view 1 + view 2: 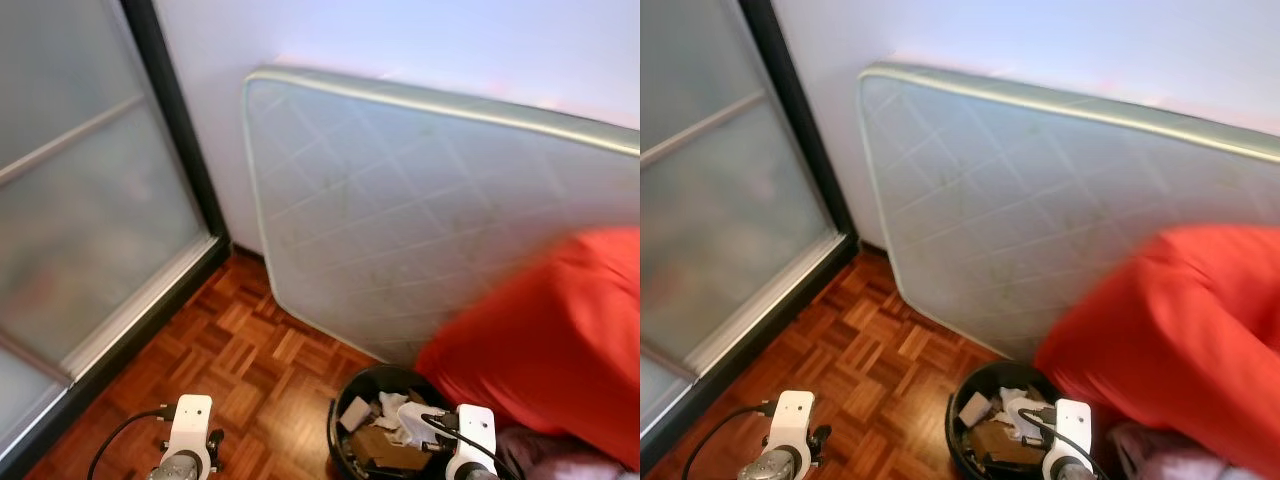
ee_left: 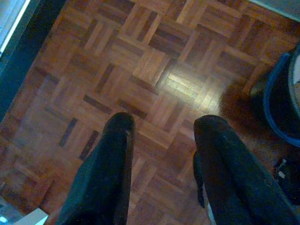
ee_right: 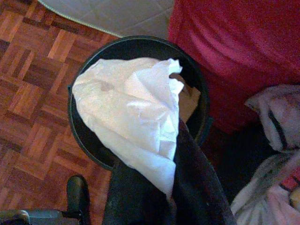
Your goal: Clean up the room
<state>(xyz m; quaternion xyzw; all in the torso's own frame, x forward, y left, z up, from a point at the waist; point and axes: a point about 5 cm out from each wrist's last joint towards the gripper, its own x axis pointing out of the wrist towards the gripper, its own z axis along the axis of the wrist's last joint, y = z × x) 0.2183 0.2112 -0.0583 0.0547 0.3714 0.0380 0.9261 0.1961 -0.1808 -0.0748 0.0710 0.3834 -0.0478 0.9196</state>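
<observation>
Disposal step in hand: right gripper clamped on crumpled white tissue, poised over black trash bin near leaning mattress. Next: release. Left gripper spread apart, idle over parquet.

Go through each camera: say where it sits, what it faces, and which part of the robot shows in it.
Left eye and right eye views: head, looking forward and down at the mattress, parquet floor and black bin; both wrists at bottom.
Left wrist view: along the open left gripper, over the floor.
Right wrist view: along the right gripper pinching white paper above the bin.
Shared: bin, floor.
</observation>
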